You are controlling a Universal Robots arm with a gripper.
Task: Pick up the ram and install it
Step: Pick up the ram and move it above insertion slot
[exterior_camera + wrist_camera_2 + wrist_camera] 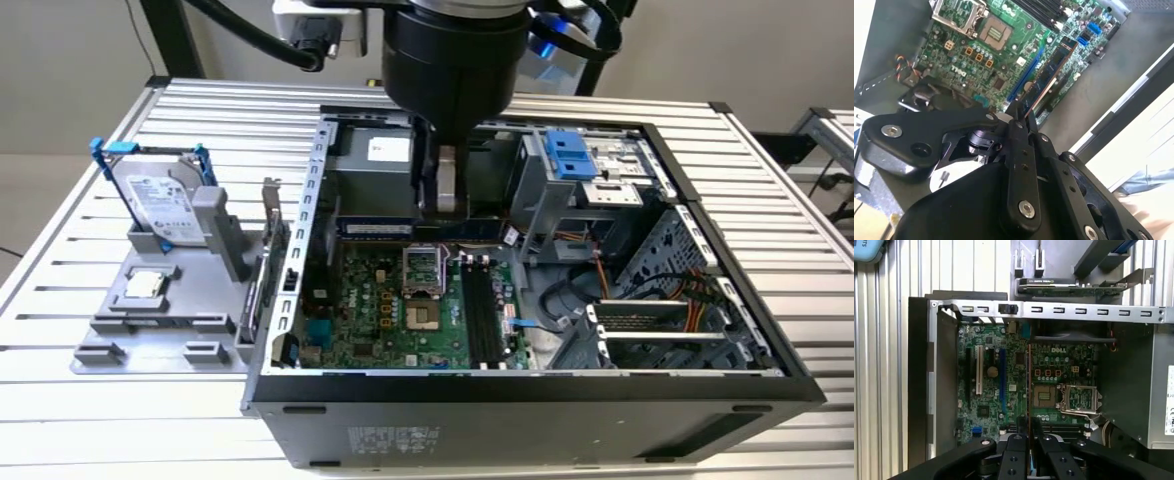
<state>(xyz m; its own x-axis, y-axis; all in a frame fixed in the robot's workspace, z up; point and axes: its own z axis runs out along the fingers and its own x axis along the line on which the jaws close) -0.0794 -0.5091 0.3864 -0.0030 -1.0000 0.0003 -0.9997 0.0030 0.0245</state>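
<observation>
My gripper (1021,114) is shut on the ram (1050,72), a long thin circuit-board stick that juts out from between the fingertips. In the first wrist view the ram (1029,385) appears edge-on as a thin line over the green motherboard (1054,365). In the exterior view the gripper (447,205) hangs inside the open computer case (534,390), above the far end of the motherboard (380,300). The black memory slots (481,310) lie just in front of it and below. The ram is held clear of the board.
A grey fixture (160,330) on the exterior view's left holds a silver hard drive (160,205) in a blue frame and a square processor chip (144,287). Inside the case are the processor socket (424,318), a power supply (380,160), a drive cage (581,160) and cables (667,290).
</observation>
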